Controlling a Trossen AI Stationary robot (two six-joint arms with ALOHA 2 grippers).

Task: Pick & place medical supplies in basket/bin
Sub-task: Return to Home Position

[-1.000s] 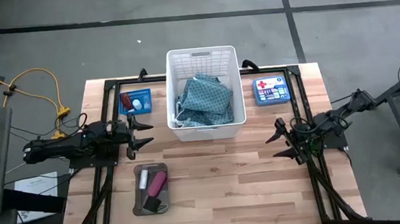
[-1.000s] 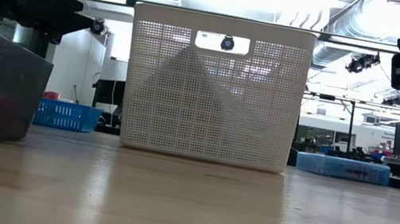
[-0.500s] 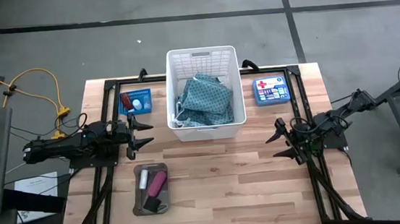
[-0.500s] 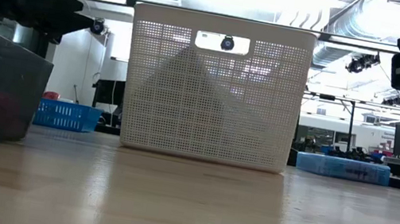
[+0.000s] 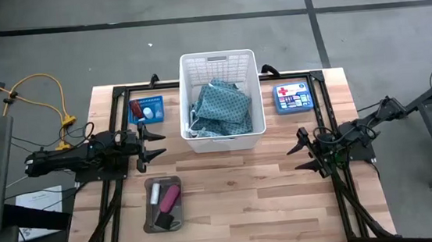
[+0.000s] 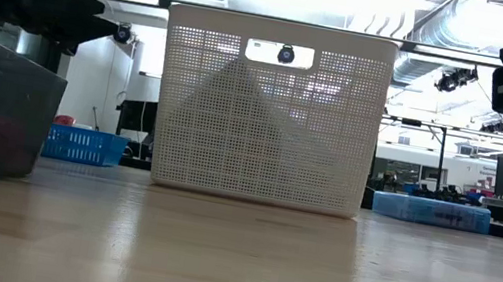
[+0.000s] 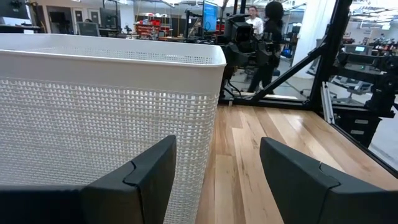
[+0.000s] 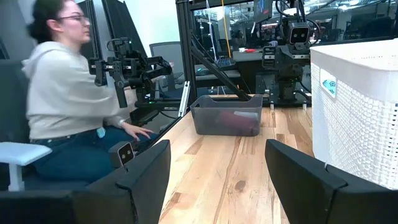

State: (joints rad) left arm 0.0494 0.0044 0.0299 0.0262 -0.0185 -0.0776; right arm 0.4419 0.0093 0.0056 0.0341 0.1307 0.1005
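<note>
The large white basket (image 5: pixel 221 98) stands at the table's far middle with teal dotted cloths (image 5: pixel 221 109) piled inside. At far left, the small blue basket (image 5: pixel 146 110) holds small red-and-white pieces. Near the front left, the grey tray (image 5: pixel 163 205) holds a pink cylinder (image 5: pixel 170 195), a white tube (image 5: pixel 155 194) and a black block (image 5: pixel 164 217). My left gripper (image 5: pixel 157 142) hangs open and level over the table's left side, beside the white basket (image 7: pixel 106 112). My right gripper (image 5: pixel 295 152) hangs open and level at the right, facing the tray (image 8: pixel 226 115).
A flat blue box with a red cross (image 5: pixel 291 97) lies at the far right. Black frame rails (image 5: pixel 320 104) run along the table's sides. Bare wood spreads across the near middle (image 5: pixel 245 189). A seated person (image 8: pixel 68 99) is beyond the table's near edge.
</note>
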